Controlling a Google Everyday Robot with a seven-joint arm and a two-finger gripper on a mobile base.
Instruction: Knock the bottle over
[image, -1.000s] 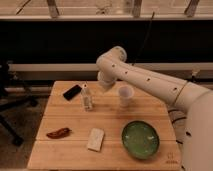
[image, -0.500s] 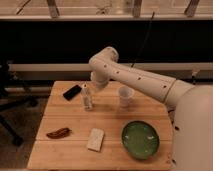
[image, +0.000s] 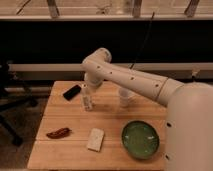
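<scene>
The small whitish bottle (image: 87, 100) stands upright on the wooden table (image: 110, 117), left of centre. My gripper (image: 90, 85) hangs from the white arm directly above and just behind the bottle's neck, very close to it or touching. The white tapered cup (image: 125, 97) stands to the right of the bottle.
A black flat object (image: 71, 92) lies at the table's back left. A reddish-brown item (image: 58, 133) lies at the front left. A pale rectangular block (image: 95, 139) lies front centre, a green plate (image: 141, 139) front right. A dark chair (image: 10, 100) stands left of the table.
The arm has swung left over the last second, bringing the gripper from near the cup to above the bottle. The bottle still stands upright.
</scene>
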